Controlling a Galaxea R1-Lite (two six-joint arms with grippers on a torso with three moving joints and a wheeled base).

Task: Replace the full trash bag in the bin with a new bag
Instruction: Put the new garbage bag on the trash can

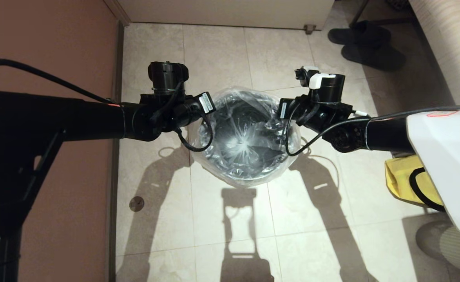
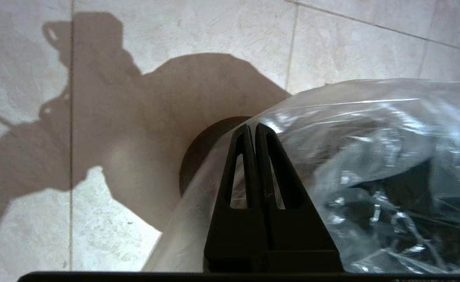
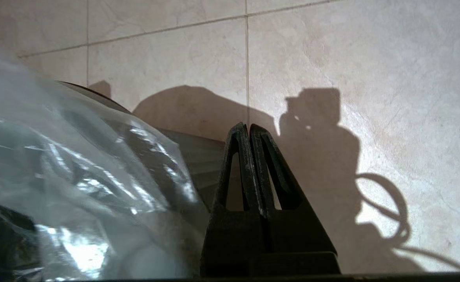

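The bin (image 1: pixel 249 181) stands on the tiled floor between my two arms. The new bag (image 1: pixel 245 145) lines it, its star-gathered seal down in the middle and its clear film puffed up above the rim. My left gripper (image 2: pixel 252 126) points down at the bin's left side, shut with the new bag's (image 2: pixel 371 129) edge film at its tips; the bin's dark wall (image 2: pixel 196 152) shows below. My right gripper (image 3: pixel 249 126) points down at the bin's right side, shut, with film of the new bag (image 3: pixel 77 164) loose beside it.
An opaque yellow sack (image 1: pixel 400 176) lies on the floor at the right, under my right arm. Dark slippers (image 1: pixel 367 43) sit at the back right. A brown wall (image 1: pixel 57 39) runs along the left, and a round floor drain (image 1: pixel 136 203) is beside it.
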